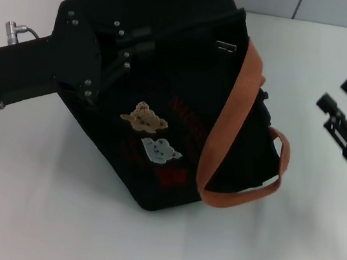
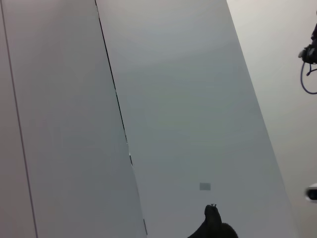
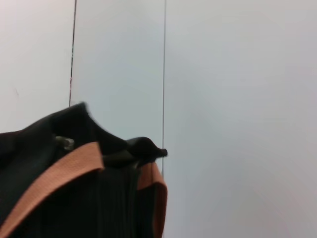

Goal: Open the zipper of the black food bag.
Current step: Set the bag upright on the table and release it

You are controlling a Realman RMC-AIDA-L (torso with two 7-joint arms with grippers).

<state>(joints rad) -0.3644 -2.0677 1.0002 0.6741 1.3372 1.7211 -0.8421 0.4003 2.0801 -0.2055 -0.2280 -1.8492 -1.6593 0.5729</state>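
Reaching in from left w/ left gripper (image 1: 128, 50), gripping top of the black food bag (image 1: 171, 103) beside the zipper (image 1: 175, 29); fingers' state: closed on the bag. Hovering well apart at right w/ right gripper (image 1: 342, 103), fingers partly open. Lying tilted mid-bench (image 1: 17, 211), orange strap (image 1: 241, 94) draping across, bear patches (image 1: 150, 133) facing up, silver pull (image 1: 225, 46) showing near top edge.
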